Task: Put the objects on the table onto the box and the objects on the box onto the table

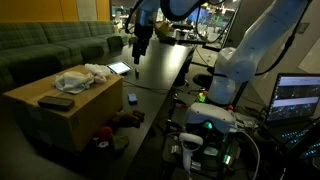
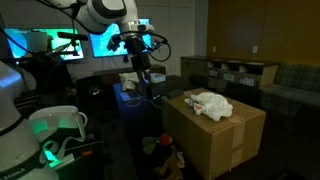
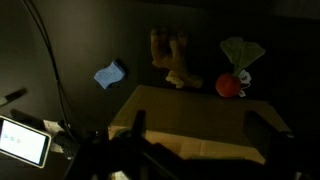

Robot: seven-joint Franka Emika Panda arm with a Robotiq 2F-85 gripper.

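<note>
While the gripper (image 1: 140, 55) hangs wide open over the table (image 1: 165, 65), the little blue thing (image 1: 131, 99) lies further down it, nearer the box (image 1: 55, 120), so probably that's next.

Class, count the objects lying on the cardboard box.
2: a crumpled white cloth on the far part of the box, and a dark flat object nearer the camera. The cloth may hide others.
</note>
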